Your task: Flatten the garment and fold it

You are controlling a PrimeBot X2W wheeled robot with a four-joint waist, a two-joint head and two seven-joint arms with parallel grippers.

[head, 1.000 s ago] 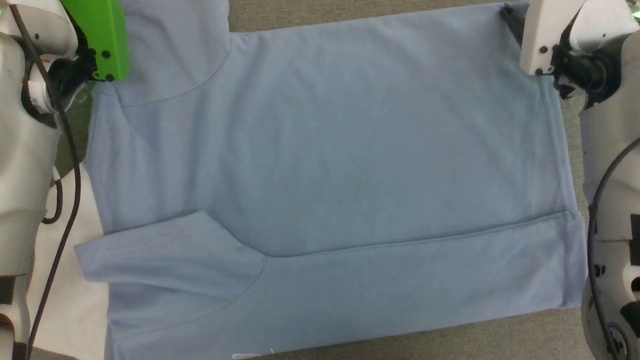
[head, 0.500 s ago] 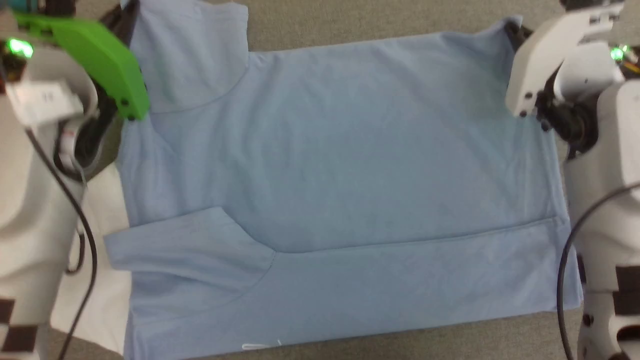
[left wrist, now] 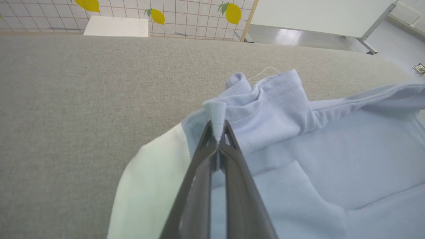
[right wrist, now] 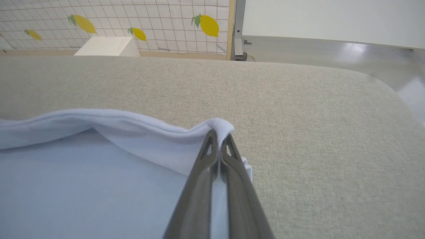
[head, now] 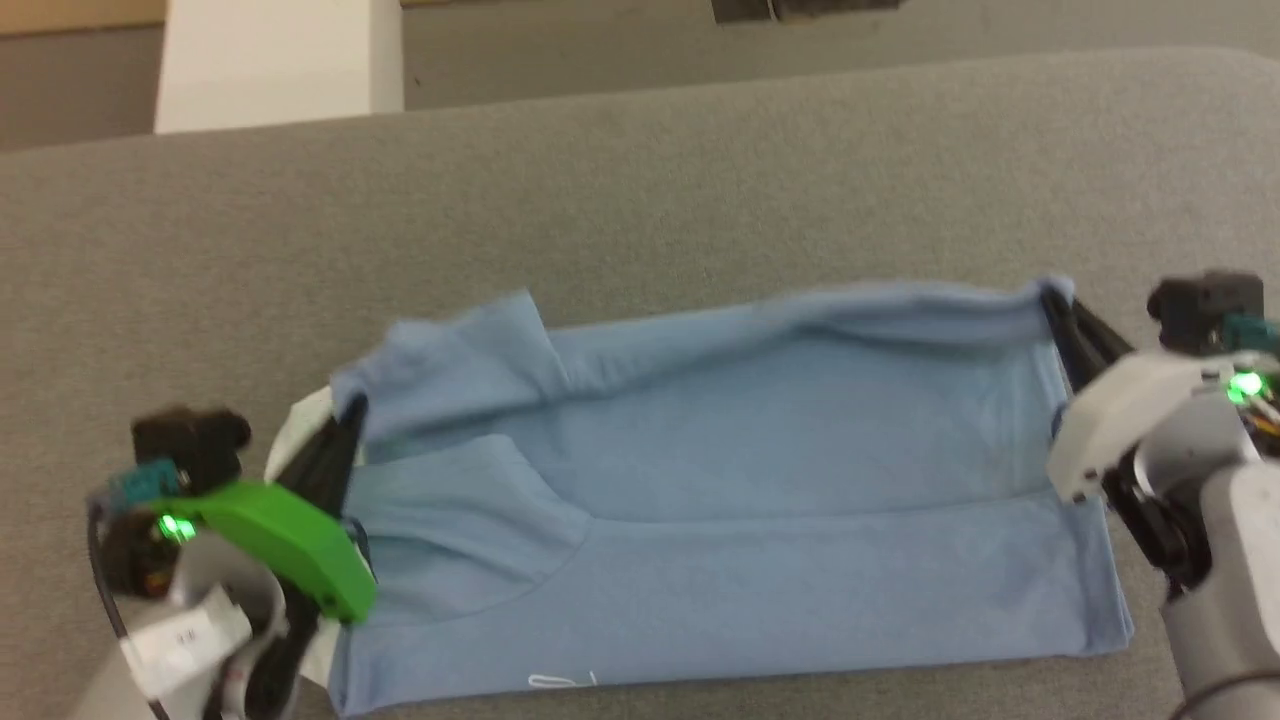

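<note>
The light blue polo shirt [head: 760, 520] lies on the grey desk [head: 700, 180], strung between both pincers. The left pincer [left wrist: 217, 132] is clamped on a pinch of cloth by the sleeve, and the right pincer [right wrist: 219, 136] on a hem corner. The knit looks soft, light and limp. Its raised edge sags and rolls between the grips, so taut corner holds suit it. Ahead of both pincers the desk lies bare, with its far edge and a white box [head: 270, 60] well beyond.
</note>
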